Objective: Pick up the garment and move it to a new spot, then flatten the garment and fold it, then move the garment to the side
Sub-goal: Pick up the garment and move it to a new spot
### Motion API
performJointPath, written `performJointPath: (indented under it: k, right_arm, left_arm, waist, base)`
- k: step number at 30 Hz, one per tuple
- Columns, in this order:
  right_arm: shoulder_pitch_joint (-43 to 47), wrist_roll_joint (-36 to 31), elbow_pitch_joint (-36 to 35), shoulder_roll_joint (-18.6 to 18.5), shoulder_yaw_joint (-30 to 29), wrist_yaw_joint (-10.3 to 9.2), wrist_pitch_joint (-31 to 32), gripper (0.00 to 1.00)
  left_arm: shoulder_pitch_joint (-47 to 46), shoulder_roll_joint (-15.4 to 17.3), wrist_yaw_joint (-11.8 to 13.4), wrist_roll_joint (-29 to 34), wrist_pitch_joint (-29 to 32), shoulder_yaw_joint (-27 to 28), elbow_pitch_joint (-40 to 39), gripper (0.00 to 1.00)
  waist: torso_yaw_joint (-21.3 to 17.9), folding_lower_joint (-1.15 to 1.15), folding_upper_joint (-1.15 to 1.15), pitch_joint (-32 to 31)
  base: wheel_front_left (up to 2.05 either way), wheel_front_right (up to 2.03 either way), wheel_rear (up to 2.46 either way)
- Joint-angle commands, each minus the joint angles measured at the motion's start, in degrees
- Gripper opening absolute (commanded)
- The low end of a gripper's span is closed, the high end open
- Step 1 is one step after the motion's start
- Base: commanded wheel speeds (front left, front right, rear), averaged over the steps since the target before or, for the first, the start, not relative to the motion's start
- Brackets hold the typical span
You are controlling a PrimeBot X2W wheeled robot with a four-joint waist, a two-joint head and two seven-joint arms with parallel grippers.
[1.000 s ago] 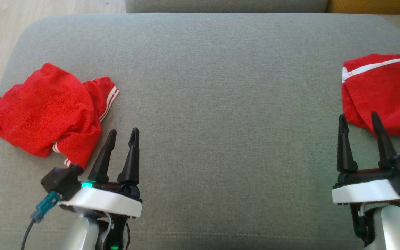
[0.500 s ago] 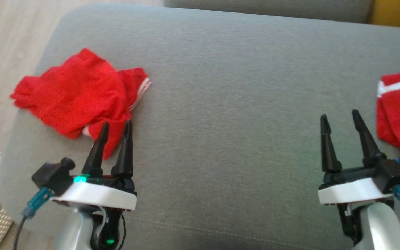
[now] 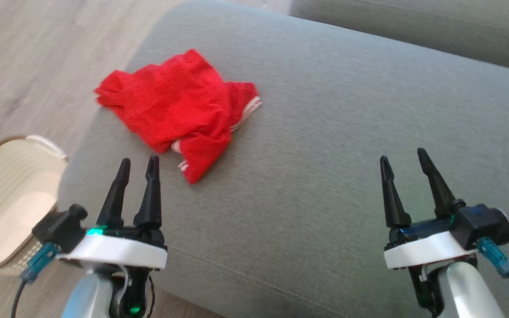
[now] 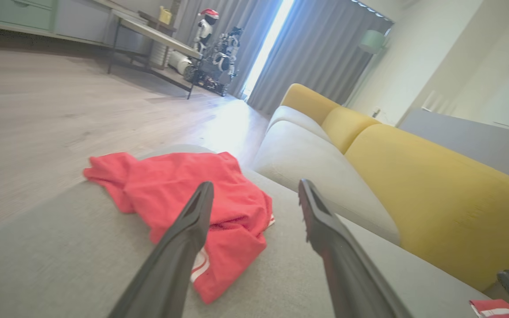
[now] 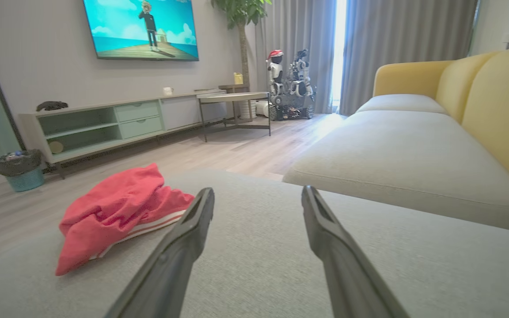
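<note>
A crumpled red garment (image 3: pixel 179 110) with white stripes lies near the far left corner of the grey cushion (image 3: pixel 347 132). My left gripper (image 3: pixel 138 162) hovers open just short of its near edge, nothing between its fingers. In the left wrist view the garment (image 4: pixel 192 198) sits straight ahead beyond the left gripper (image 4: pixel 254 187). My right gripper (image 3: pixel 404 157) is open over bare cushion at the lower right, well away from the garment. The right wrist view has the garment (image 5: pixel 117 212) to the left of the right gripper (image 5: pixel 258 192).
A cream woven basket (image 3: pixel 2 198) stands on the wooden floor (image 3: pixel 38 53) beside the cushion's left edge. A corner of another red cloth (image 4: pixel 495 308) with a white stripe peeks in at the left wrist view's bottom right. A yellow sofa back (image 4: pixel 435 185) rises behind the seats.
The head camera has swung left: the garment now sits nearer the picture's centre, the second red cloth at the right has left the picture, and the basket has come in. Both grippers stay open.
</note>
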Motion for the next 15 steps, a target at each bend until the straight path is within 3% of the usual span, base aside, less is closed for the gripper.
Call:
performJointPath:
  k: [1,5,15]
  right_arm:
    - [-1.7,0.6,-1.4,-0.2,1.7,-0.05,-0.4,1.0]
    - [-1.3,1.2,-0.8,-0.2,3.2,-0.05,-0.4,1.0]
    - [-4.6,1.9,2.0,-0.2,7.6,-0.05,-0.4,1.0]
  left_arm:
    - [-0.5,0.2,-0.3,-0.3,-0.4,2.4,-1.5,1.0]
    - [0.5,0.2,-0.3,0.0,-0.4,3.7,-1.7,1.0]
    - [2.1,0.2,-0.2,-0.2,-0.4,8.2,-3.9,1.0]
  waist:
    - [2.5,0.0,0.0,-1.1]
    - [5.1,0.0,0.0,-2.2]
    - [6.0,0.0,0.0,-1.3]
  base:
    - [0.0,0.0,0.0]
    - [0.0,0.0,0.0]
    - [0.0,0.0,0.0]
